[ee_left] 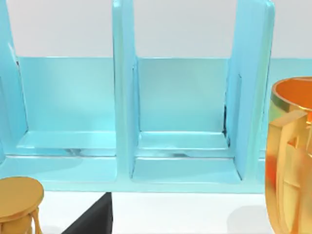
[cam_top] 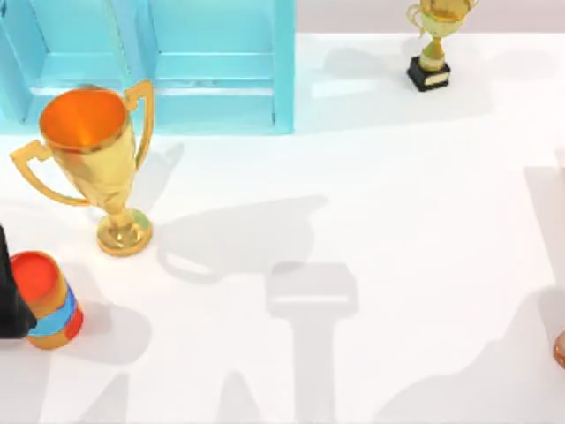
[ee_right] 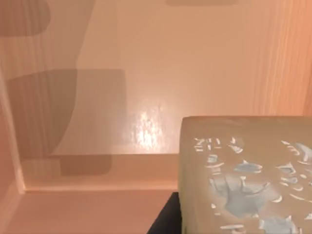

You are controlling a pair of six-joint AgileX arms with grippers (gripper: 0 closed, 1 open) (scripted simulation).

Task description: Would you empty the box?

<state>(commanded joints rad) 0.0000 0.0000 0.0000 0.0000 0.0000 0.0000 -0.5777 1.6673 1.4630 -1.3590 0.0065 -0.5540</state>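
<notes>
Box [ee_right: 97, 97] interior surrounds the right gripper beside a carton [ee_right: 243, 175], presumably reaching to lift it out. Jaws: cannot tell. Left arm [cam_top: 9, 300] waits by the can [cam_top: 48, 300].

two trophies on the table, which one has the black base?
The small trophy at the far right edge, on a black block base. The large gold trophy beside the blue rack has a gold round foot.

A large gold trophy [ee_left: 292, 156] and a round gold base [ee_left: 18, 197] are cut off at the left wrist view's edges; the pale printed block [ee_right: 248, 175] is cropped in the right wrist view.
</notes>
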